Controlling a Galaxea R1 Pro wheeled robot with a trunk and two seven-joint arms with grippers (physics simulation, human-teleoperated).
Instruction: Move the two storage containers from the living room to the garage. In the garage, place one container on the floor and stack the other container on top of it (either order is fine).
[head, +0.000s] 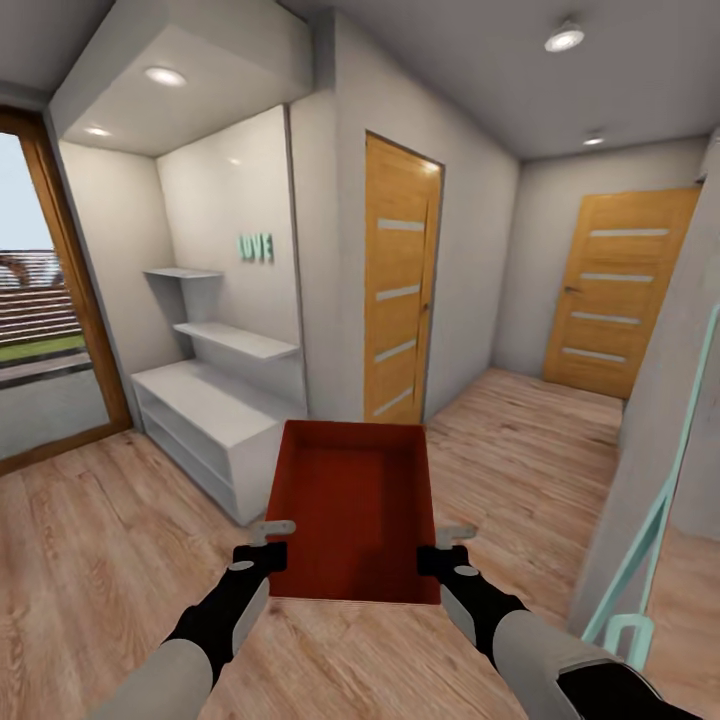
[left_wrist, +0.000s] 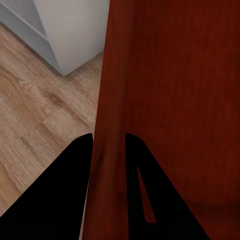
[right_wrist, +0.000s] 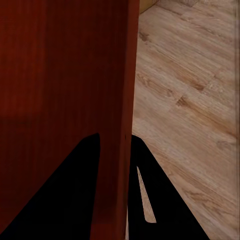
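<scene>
One storage container (head: 352, 510) rides between both hands, the left hand (head: 262, 545) and right hand (head: 444, 548) each pinching a side wall. Keep it level and centred while steering toward the far wooden door (head: 617, 290), well clear of the white shelf unit (head: 215, 425) on the left.

The storage container (head: 352, 510) looks like smooth, matt orange-red plastic, with faint fine ribbing on its inside walls in the wrist views. The floor (head: 110, 540) is light wood plank, grained and satin. Two doors (head: 398, 280) are warm varnished wood with pale inset strips. The shelf unit (head: 215, 420) is plain white, smooth and matt. Walls are flat pale paint. Both grippers' fingers (left_wrist: 70, 200) appear matt black.
</scene>
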